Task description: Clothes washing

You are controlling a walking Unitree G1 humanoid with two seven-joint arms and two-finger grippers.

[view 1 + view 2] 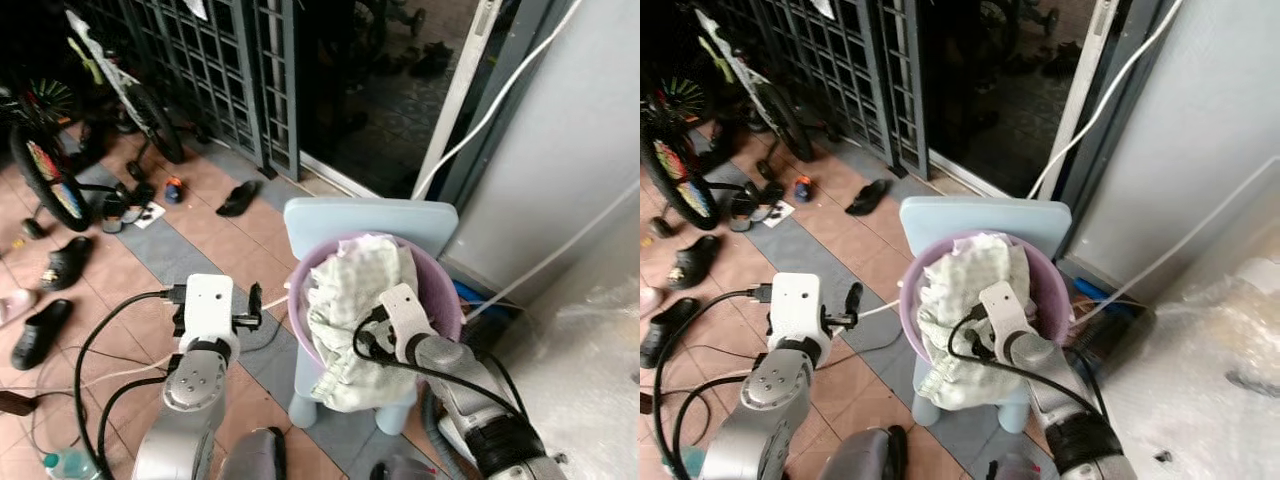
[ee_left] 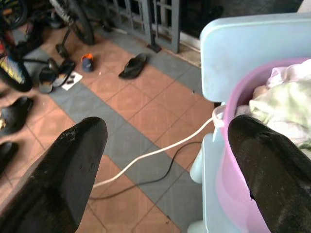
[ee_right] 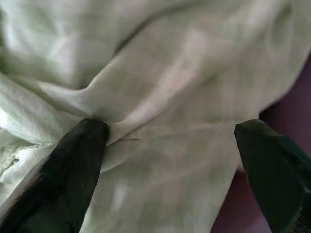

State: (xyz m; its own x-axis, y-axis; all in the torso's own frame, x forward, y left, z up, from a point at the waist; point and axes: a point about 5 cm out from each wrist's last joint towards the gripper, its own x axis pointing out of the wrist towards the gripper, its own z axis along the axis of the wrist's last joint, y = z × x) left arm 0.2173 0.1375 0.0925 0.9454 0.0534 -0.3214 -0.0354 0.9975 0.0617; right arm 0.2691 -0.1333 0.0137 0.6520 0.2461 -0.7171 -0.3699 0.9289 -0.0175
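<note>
Right in front of us, a purple basin [image 1: 440,290] sits on a pale blue plastic stool [image 1: 370,215], and the laundry is a pale green-and-white checked cloth [image 1: 350,300] heaped inside it, with one end spilling over the front rim and hanging down past the seat. Our guess is the basin is up on the stool so we can reach it without bending much.

Our right tool [image 3: 170,141] is down on top of that heap, fingers spread wide with fabric lying between them. One fingertip [image 3: 77,160] presses into a fold and the other sits near the basin's inner wall. Nothing is pinched yet, so this looks like lining up for a grab before the jaws close.

Our left tool [image 2: 165,160] hangs just beside the basin's outer wall, also spread wide and holding nothing, over the tiled floor [image 2: 141,111]. It's probably parked there to steady the basin or catch the dangling end.

A white cord [image 2: 155,153] runs across the tiles to the basin's rim, which could snag. Sandals [image 1: 238,198] and a bicycle [image 1: 45,160] sit well apart by the gate.
</note>
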